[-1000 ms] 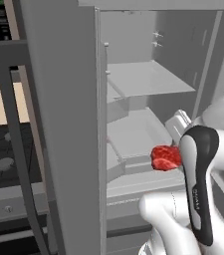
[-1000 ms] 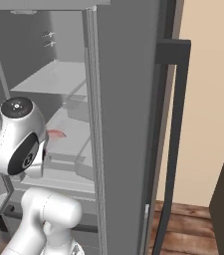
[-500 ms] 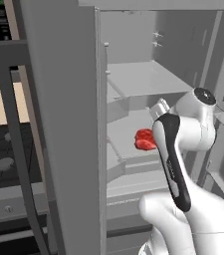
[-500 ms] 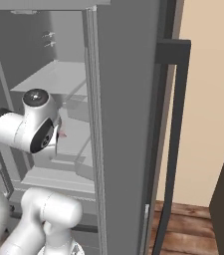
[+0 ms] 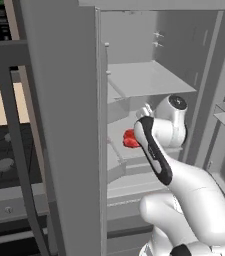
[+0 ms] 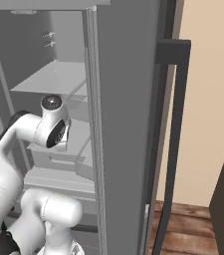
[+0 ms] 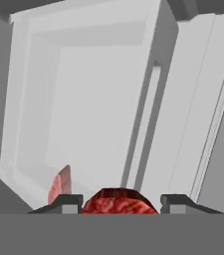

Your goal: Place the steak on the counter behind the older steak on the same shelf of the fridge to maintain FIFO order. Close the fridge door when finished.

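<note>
The end effector [image 7: 119,203] grips the steak [image 7: 118,201] between its tips, inside the open fridge [image 5: 64,125] above the shelf [image 5: 129,167]. A second, older steak [image 7: 59,185] stands nearer the shelf's rear. To do this well, carry the held cut past that one and release it low, without knocking it. No writing is readable.

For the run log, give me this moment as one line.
gripper: shut on steak | location: inside open fridge | older steak: ahead on shelf
</note>
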Available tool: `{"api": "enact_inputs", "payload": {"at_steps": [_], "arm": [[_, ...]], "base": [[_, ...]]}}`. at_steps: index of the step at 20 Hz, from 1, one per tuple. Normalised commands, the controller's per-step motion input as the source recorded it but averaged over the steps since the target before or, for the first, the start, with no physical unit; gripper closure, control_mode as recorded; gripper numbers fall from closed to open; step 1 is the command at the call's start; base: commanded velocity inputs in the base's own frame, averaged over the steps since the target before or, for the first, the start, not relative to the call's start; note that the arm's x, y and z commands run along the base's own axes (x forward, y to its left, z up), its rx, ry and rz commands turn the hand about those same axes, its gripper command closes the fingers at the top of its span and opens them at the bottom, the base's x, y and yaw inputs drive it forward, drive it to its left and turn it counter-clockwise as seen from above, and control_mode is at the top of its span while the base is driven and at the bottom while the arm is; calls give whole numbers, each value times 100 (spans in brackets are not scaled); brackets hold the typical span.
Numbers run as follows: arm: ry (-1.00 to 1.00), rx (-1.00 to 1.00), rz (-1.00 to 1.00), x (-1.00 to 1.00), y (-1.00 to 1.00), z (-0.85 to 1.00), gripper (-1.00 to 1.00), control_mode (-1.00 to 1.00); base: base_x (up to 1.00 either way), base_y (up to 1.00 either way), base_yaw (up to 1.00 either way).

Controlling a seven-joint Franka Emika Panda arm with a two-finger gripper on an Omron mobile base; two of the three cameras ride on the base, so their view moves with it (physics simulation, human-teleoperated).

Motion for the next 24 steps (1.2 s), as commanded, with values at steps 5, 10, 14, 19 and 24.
{"api": "enact_inputs", "payload": {"at_steps": [5, 10, 14, 19, 24], "arm": [[0, 0, 3, 58, 0, -58, 100, -100], [0, 0, 3, 60, 0, -47, 100, -100], [0, 0, 2, 20, 0, -35, 100, -100], [0, 0, 1, 3, 1, -3, 100, -100], [0, 0, 0, 31, 9, 0, 100, -100]], "base": [[0, 0, 0], [0, 0, 0], [0, 0, 0], [0, 0, 0], [0, 0, 0]]}}
